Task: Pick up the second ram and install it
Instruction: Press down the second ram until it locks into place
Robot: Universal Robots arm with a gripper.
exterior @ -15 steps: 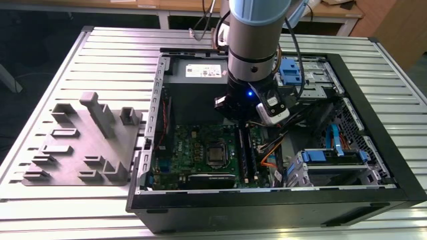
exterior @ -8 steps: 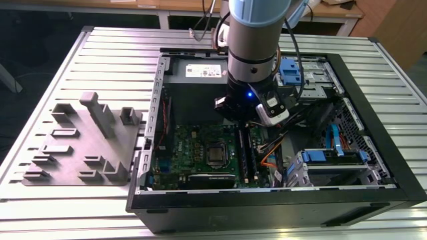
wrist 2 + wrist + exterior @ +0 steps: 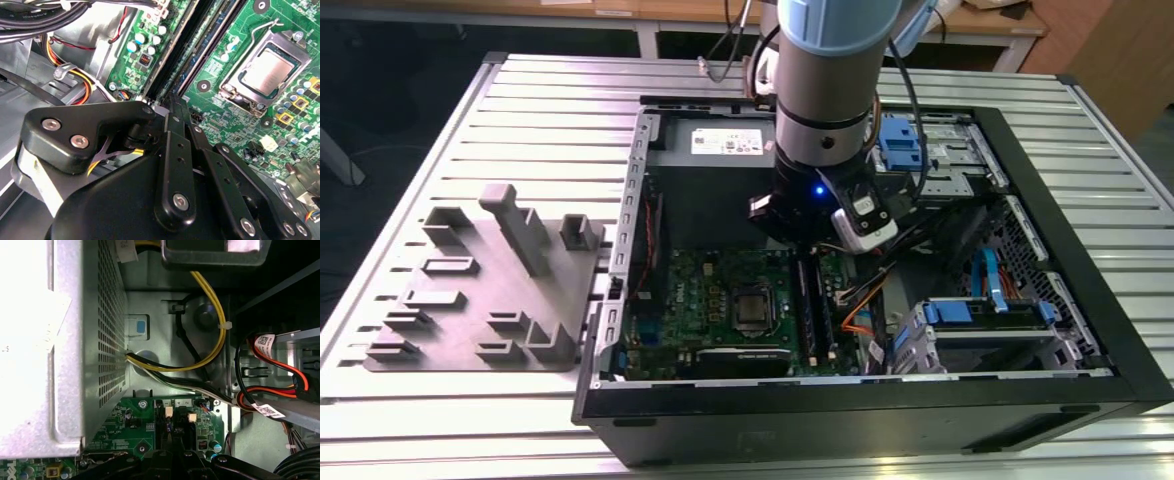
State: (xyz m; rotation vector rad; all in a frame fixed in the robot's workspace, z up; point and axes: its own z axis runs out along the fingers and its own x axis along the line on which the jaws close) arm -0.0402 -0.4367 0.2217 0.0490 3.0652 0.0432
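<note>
My gripper (image 3: 818, 248) hangs inside the open computer case, over the far end of the motherboard's memory slots. In the second wrist view its two black fingers (image 3: 174, 130) meet at their tips, so the gripper (image 3: 176, 100) is shut. A thin dark green stick, the second ram (image 3: 200, 47), stands in the slot that runs away from the fingertips, and in the exterior view it (image 3: 825, 305) sits beside another dark strip. I cannot tell whether the fingertips touch it. The first wrist view has the gripper (image 3: 171, 440) above the board's edge.
The CPU socket (image 3: 267, 70) lies close beside the slots. Yellow, black and red cables (image 3: 210, 340) cross the case's metal wall near the gripper. A blue-tabbed drive cage (image 3: 987, 310) stands at the exterior view's right. The grey fixture (image 3: 480, 290) rests on the slatted table outside the case.
</note>
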